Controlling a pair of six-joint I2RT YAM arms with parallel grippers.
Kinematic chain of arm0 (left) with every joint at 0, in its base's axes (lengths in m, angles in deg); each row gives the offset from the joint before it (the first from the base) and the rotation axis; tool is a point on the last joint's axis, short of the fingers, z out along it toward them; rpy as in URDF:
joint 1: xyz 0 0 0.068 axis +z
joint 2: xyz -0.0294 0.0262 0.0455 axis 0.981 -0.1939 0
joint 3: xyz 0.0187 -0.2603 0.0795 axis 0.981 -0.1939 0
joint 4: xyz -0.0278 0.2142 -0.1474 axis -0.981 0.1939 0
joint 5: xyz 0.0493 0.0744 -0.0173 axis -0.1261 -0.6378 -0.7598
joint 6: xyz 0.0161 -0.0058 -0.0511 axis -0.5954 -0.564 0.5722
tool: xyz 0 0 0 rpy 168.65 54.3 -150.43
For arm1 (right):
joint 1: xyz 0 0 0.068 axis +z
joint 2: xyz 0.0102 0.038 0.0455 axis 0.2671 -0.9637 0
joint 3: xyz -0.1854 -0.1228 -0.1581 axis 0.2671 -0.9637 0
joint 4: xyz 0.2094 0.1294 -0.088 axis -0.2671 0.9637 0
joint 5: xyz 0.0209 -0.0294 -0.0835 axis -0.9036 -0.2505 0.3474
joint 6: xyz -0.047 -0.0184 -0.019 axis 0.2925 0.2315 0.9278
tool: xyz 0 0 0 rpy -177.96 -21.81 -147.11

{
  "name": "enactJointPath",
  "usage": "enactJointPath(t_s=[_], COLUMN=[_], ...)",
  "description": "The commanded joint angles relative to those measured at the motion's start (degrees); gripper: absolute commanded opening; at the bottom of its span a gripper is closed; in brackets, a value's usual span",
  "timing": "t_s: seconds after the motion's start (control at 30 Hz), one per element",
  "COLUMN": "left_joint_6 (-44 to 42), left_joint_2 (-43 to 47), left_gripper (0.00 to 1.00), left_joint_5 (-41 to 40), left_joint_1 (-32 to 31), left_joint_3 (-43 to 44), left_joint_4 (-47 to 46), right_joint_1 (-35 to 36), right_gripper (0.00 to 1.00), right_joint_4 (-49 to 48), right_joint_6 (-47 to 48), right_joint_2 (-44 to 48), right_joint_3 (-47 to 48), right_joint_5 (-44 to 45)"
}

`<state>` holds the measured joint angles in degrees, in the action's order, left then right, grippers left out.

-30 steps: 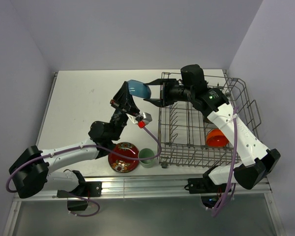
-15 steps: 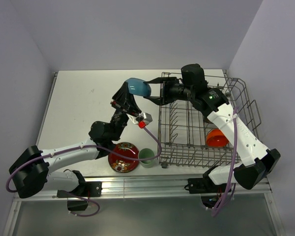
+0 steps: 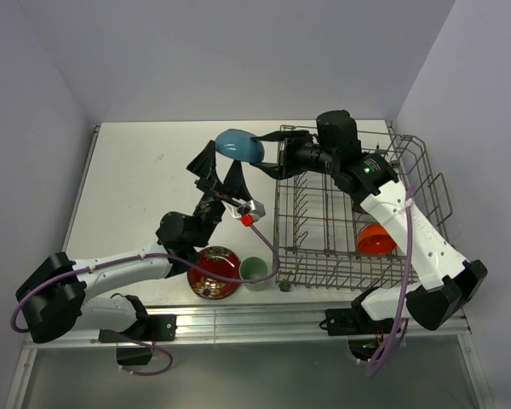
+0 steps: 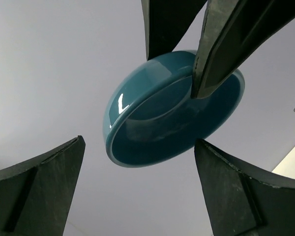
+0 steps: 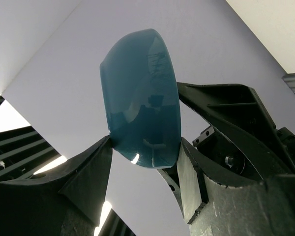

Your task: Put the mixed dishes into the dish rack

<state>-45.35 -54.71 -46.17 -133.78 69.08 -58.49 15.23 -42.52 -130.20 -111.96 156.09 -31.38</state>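
The blue bowl (image 3: 240, 145) hangs in the air just left of the dish rack (image 3: 283, 223), a grey wire basket. My right gripper (image 3: 269, 158) is shut on the bowl's rim, one finger inside and one outside. In the right wrist view the blue bowl (image 5: 140, 98) sits pinched between the right gripper's (image 5: 143, 147) pads. My left gripper (image 3: 220, 169) stands open just below the bowl, apart from it. The left wrist view shows the blue bowl (image 4: 172, 108) from below, beyond the spread left gripper (image 4: 139, 147). An orange-red bowl (image 3: 376, 239) stands inside the rack.
A red patterned plate (image 3: 215, 271) and a pale green cup (image 3: 255, 273) sit on the white table (image 3: 145, 187) near the rack's front left corner, under the left arm. The rack's upright tines fill its middle. Grey walls close in the back and sides.
The left gripper has opened wide, let go of the blue bowl and dropped slightly away from it. The bowl now hangs from the right gripper alone, a little higher.
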Motion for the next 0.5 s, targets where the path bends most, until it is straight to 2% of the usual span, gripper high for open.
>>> enactJointPath(t_s=[0.0, 0.27, 0.47], left_joint_6=[1.24, 3.08, 8.7], left_joint_2=[0.6, 1.47, 3.14], left_gripper=[0.99, 0.99, 0.99], left_joint_5=[0.6, -0.72, -5.63], left_joint_1=[-0.32, 0.55, 3.27], left_joint_3=[0.19, -0.6, -1.75], left_joint_4=[-1.35, -2.59, -4.08], right_joint_1=[-0.4, -1.62, -7.23], right_gripper=[0.0, 0.0, 0.0], right_joint_4=[-2.16, 0.73, 6.34], right_joint_6=[-1.23, 0.87, 7.28], right_joint_2=[2.67, 4.51, 6.36], right_joint_3=[0.75, 0.31, 1.53], right_joint_5=[1.08, 3.18, 5.03])
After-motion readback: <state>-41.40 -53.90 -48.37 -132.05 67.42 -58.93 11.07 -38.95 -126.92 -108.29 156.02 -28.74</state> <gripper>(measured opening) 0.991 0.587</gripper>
